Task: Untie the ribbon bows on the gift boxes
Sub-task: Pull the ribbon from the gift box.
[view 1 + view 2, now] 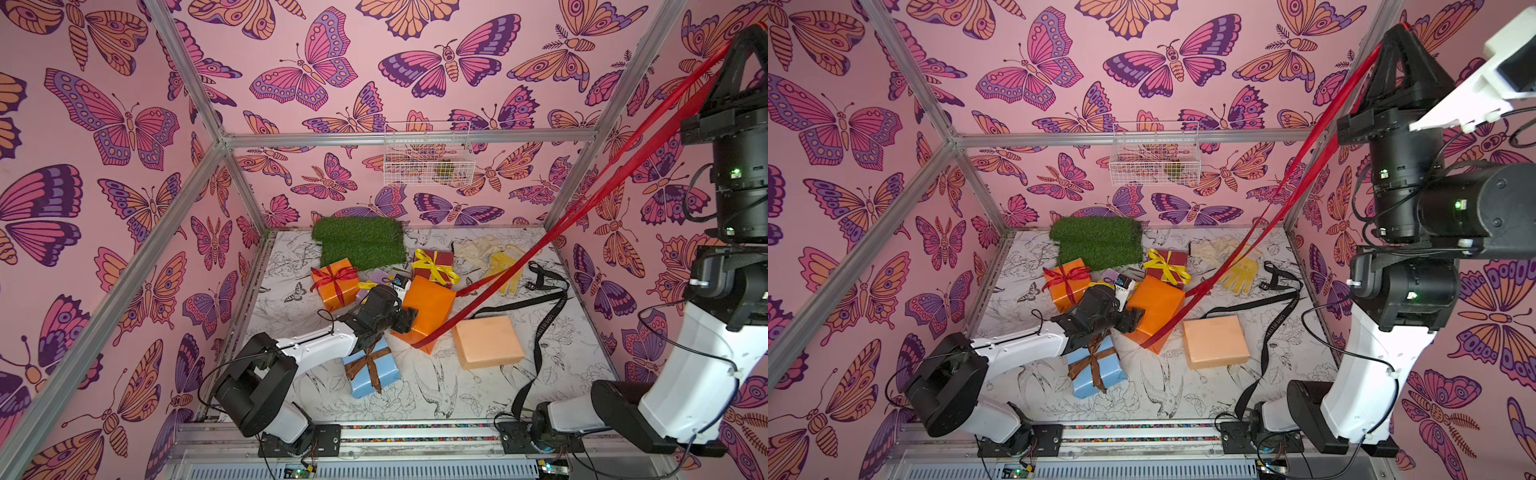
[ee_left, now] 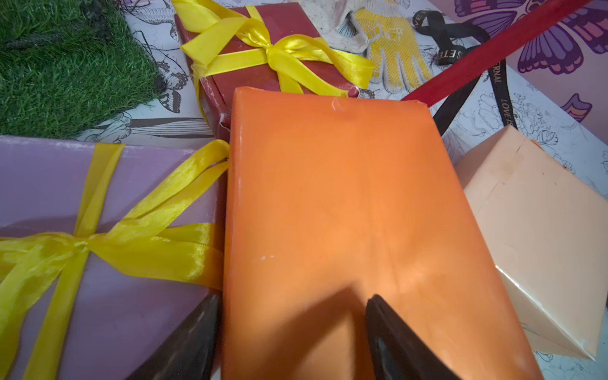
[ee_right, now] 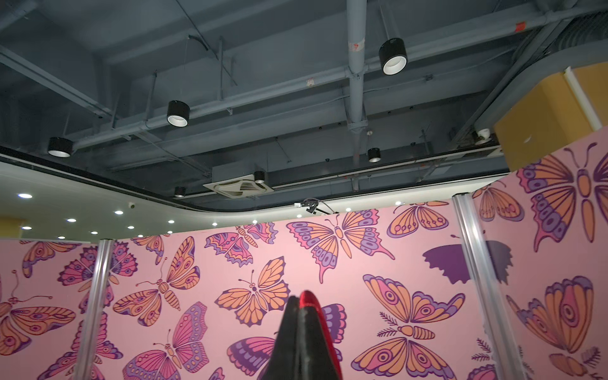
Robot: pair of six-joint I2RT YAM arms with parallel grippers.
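There's the right claw clamped tight on the red ribbon, its 2 strands taut from overhead down under the bare orange gift box mid-way across the surface, while the left claw sits jaws apart at that box's edge, grip unclear, so more pull could flip it!
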